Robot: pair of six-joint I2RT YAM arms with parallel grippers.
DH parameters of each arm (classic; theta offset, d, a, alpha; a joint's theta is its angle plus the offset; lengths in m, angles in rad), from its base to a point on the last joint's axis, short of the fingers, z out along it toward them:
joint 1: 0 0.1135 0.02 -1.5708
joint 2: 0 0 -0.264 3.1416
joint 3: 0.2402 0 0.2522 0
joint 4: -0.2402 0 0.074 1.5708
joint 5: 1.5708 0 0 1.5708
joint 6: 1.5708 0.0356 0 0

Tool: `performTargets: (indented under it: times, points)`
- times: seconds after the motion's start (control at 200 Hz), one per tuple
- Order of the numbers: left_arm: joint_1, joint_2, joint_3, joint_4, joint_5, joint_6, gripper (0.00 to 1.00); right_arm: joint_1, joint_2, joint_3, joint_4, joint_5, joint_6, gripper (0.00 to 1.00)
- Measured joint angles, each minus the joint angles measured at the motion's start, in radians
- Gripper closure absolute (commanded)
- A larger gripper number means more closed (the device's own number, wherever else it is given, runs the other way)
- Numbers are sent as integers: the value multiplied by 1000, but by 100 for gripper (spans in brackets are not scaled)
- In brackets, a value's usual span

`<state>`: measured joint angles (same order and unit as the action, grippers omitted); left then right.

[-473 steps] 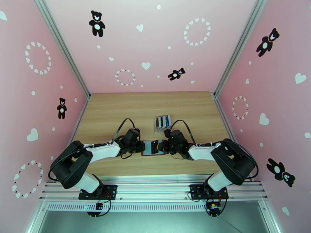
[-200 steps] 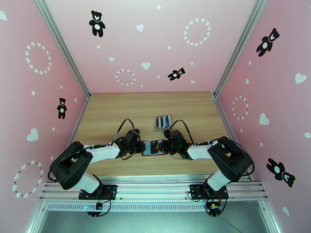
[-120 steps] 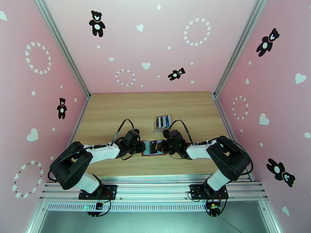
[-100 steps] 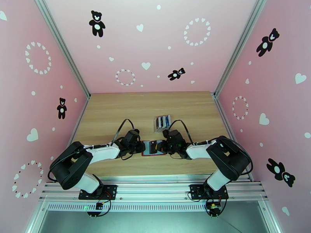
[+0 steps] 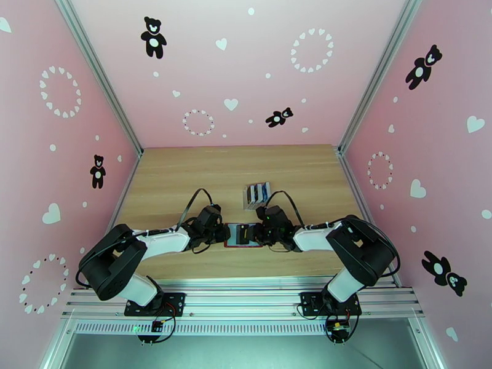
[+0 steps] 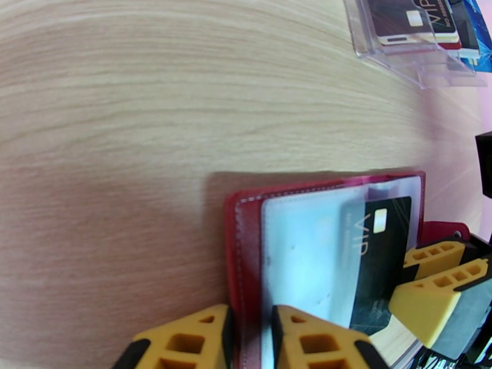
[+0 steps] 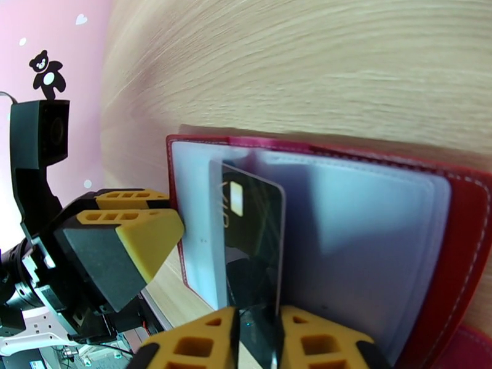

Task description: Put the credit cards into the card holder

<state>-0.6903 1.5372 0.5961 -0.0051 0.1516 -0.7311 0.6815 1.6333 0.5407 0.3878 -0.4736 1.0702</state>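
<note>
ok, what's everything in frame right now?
holder: 1, dark red with grey sleeves, open, mid-table between the claws
card: 1, black, partly in a holder sleeve
rack: 1, clear, behind the holder
rack cards: several, count unclear, dark and blue, standing in the rack
table: 1, light wood
walls: 3, pink with bear and heart stickers
rail: 1, silver, near edge
left claw: yellow-black fingers, shut on the holder's edge
right claw: yellow-black fingers either side of the card, grip unclear
</note>
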Motion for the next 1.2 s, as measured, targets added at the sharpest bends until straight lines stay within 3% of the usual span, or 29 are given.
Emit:
performTargets:
  times: [1.201]
  points:
    - [-3,0,-6,18,1,-4,73,39,35,201,-337,36,-124,67]
